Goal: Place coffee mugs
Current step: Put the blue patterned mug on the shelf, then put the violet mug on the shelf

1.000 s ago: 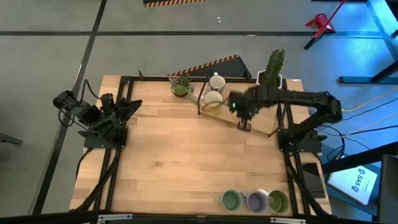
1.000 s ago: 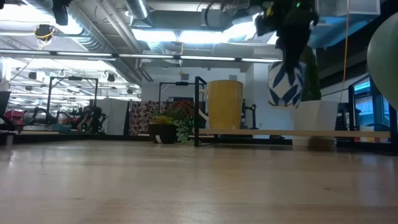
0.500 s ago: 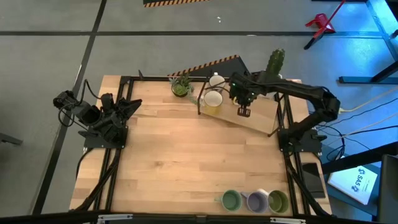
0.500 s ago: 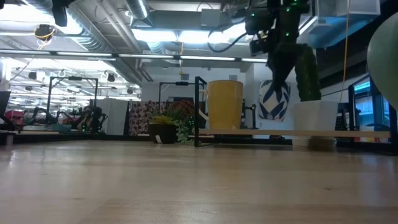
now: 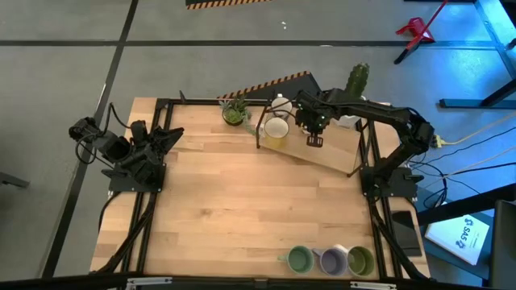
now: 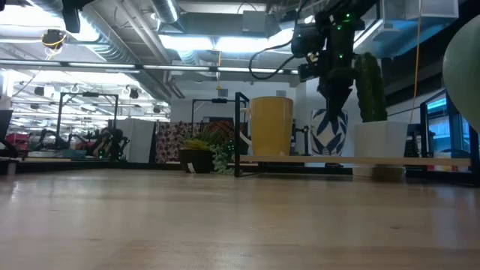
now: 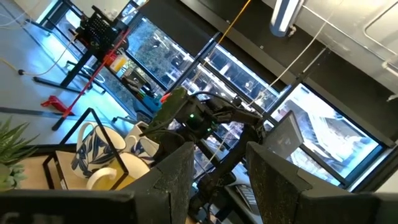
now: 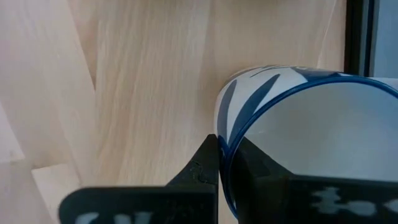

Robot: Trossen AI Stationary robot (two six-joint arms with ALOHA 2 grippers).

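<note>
Right wrist view, right gripper pinching the rim of a white blue-patterned mug, left gripper parted, idle at table edge.

I count six coffee mugs in all. Two are green, one green mug and a second green mug, and there is a single lavender mug. Three are yellow or white: one yellow mug and two white blue-patterned mugs. There are two plants: one small green potted plant and one cactus. I have two arms, my left arm and my right arm, over one table.
</note>
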